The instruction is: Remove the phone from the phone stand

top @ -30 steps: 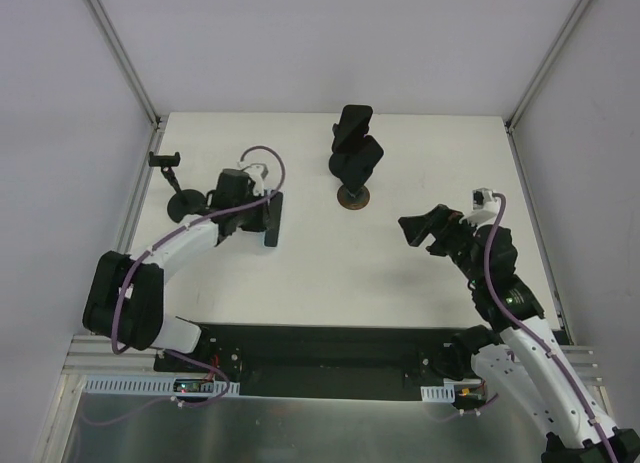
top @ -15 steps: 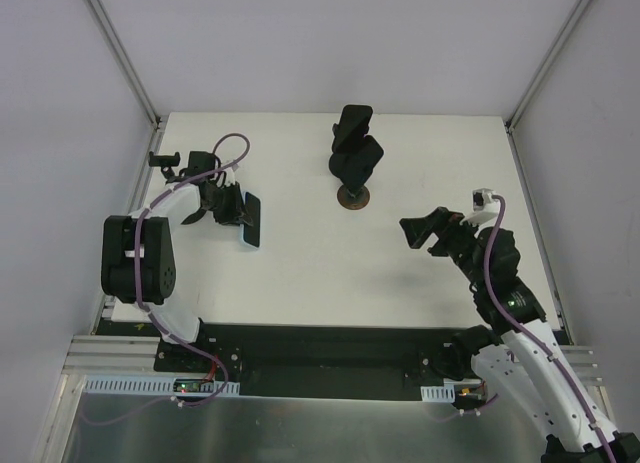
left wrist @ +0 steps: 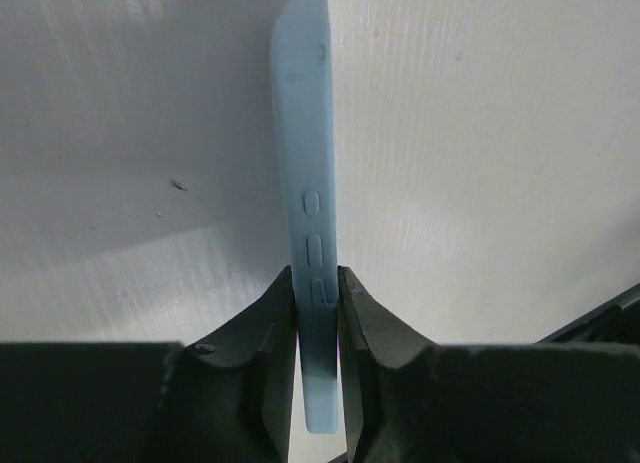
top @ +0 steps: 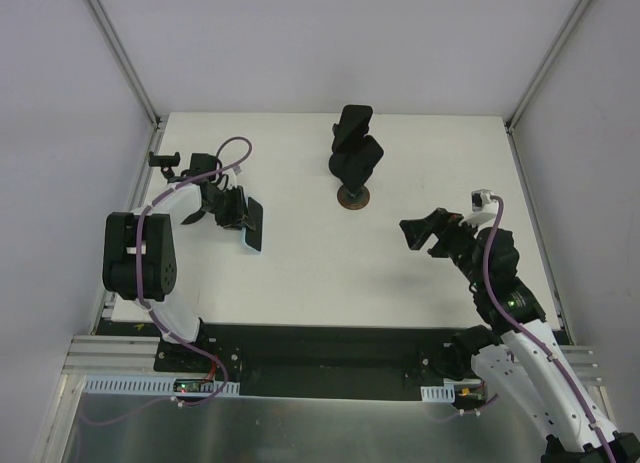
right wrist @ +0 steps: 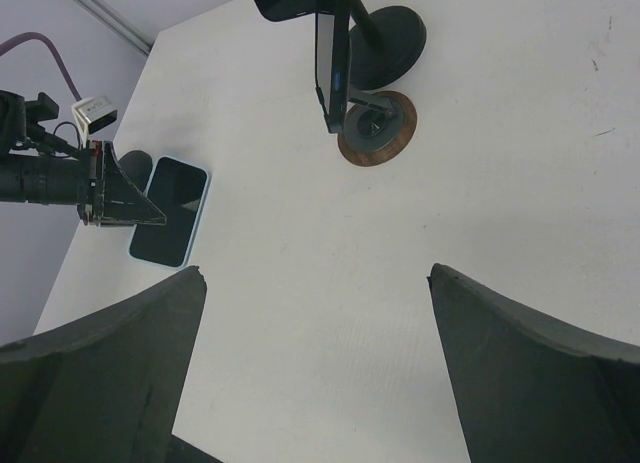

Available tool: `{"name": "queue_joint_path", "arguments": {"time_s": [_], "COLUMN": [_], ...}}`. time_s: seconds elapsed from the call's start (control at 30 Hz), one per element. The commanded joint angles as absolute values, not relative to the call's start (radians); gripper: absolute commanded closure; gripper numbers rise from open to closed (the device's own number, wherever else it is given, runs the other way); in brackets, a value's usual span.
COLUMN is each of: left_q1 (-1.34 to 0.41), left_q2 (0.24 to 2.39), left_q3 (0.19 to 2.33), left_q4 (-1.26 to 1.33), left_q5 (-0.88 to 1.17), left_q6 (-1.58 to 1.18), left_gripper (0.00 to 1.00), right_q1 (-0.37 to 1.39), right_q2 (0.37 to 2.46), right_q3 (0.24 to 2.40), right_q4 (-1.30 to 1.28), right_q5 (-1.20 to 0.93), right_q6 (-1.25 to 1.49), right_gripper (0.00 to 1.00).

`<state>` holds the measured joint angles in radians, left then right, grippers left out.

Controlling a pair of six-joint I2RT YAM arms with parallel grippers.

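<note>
From above, the left pincer [top: 243, 218] grips the phone [top: 253, 226] near the worktop's [top: 300, 273] left edge. The phone is clear of the phone stand [top: 164, 160], which is near the far-left corner. The right pincer [top: 425, 231] hangs wide open toward the right edge.

The left wrist view shows both fingers [left wrist: 275, 313] pressed against the light-blue phone's faces, its button side showing.

In the right wrist view the phone's dark screen faces up. Whether it touches the worktop cannot be told.
</note>
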<state>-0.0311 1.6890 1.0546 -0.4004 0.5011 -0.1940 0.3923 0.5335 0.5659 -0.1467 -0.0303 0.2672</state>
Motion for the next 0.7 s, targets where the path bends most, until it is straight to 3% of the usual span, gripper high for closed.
{"name": "queue_joint_path", "arguments": {"time_s": [0.0, 0.13, 0.67], "left_q1": [-0.034, -0.032, -0.057], "left_q2": [1.695, 1.686, 1.709], "left_q3": [1.063, 1.062, 1.077], "left_q4": [-0.419, -0.417, -0.428], "left_q5": [0.532, 0.502, 0.417], "left_q6": [-0.189, -0.186, -0.167], "left_gripper": [0.78, 0.66, 0.32], "right_q1": [0.387, 0.387, 0.387], "right_q2": [0.534, 0.534, 0.551], "right_q3": [0.563, 0.563, 0.555], "right_q4": [-0.130, -0.130, -0.130], "right_q5": [-0.025, -0.023, -0.025], "right_q6": [0.258, 0.253, 0.252], "right_gripper": [0.04, 0.04, 0.04]}}
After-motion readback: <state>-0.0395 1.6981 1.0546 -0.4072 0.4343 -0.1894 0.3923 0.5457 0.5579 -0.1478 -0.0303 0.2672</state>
